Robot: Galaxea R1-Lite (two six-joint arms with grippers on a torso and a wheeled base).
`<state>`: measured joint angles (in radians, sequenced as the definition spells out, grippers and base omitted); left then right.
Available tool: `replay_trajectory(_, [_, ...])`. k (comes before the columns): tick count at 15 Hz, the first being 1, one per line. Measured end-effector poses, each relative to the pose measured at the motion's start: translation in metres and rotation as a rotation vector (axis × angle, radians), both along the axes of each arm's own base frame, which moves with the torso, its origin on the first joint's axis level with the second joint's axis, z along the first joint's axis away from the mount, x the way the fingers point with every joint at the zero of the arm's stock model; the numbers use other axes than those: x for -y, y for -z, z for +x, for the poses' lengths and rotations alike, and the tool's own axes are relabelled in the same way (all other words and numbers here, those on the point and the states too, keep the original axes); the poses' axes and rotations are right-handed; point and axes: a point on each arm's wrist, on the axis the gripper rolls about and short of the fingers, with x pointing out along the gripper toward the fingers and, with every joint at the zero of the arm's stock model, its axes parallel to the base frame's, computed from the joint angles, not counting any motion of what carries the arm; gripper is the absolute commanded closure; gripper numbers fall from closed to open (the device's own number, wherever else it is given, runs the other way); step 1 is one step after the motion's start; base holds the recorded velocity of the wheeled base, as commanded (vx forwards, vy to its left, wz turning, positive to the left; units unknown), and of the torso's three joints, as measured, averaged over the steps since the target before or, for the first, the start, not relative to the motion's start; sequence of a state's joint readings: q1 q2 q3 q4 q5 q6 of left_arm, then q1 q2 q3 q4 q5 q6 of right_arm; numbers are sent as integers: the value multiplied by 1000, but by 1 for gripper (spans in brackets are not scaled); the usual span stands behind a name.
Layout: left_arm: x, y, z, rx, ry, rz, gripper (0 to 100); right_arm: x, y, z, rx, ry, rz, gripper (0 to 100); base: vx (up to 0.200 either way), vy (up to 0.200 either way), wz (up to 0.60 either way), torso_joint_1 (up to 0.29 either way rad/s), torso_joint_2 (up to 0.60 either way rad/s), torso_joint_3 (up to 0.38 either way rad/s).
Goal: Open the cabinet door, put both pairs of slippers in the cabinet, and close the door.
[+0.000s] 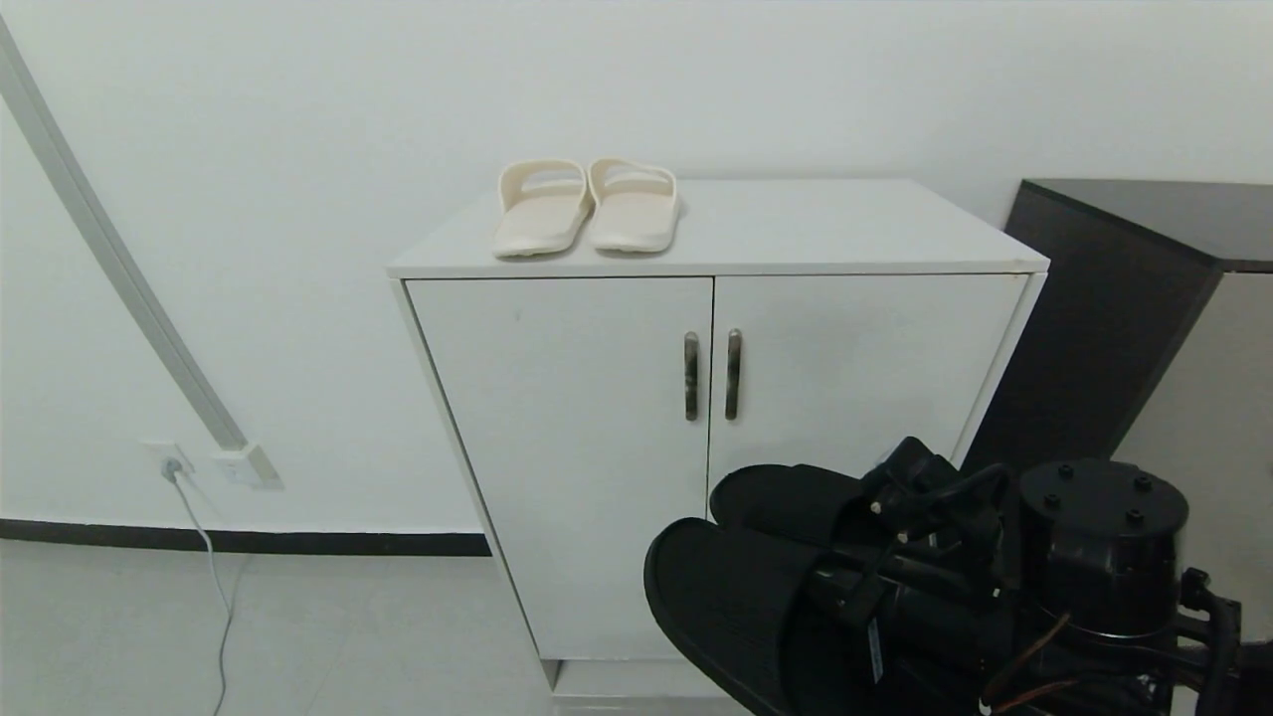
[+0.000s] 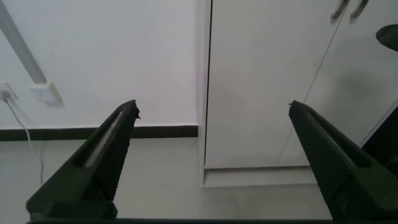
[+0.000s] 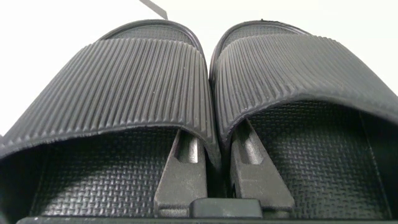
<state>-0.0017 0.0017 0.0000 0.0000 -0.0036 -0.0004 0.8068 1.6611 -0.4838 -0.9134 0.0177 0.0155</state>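
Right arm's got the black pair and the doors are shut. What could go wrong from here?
1. The black slippers, pinched by their adjoining sides in the right gripper, hang before the right door; it could swing into them.
2. The handles sit close together; the left gripper, jaws open, might catch both.

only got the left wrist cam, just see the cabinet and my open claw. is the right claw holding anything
observer: yes, the right claw is shut on the black slippers, pinching the pair together low in front of the right door.
operator: ok where's the other pair
observer: the cream slippers sit side by side on the cabinet top, toward its left side.
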Motion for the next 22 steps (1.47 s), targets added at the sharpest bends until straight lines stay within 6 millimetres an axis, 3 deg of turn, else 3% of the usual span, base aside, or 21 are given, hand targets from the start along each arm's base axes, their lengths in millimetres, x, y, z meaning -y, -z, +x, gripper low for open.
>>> replay_trajectory(10, [0, 0, 0, -1, -2, -2, 0, 0, 4, -1, -11, -4, -10, 100, 0, 0, 0, -63, 434, 367])
replay_trajectory(17, [0, 0, 0, -1, -11, -7, 0, 0, 5, -1, -14, -5, -14, 100, 0, 0, 0, -1, 41, 40])
replay_trajectory(19, [-2, 0, 0, -2, -91, 34, 0, 0, 5, -1, -13, -4, -13, 100, 0, 0, 0, 0, 0, 0])
replay_trajectory(22, [-1, -1, 1, -14, -24, 4, 0, 0, 6, -1, -16, -5, -14, 100, 0, 0, 0, 0, 0, 0])
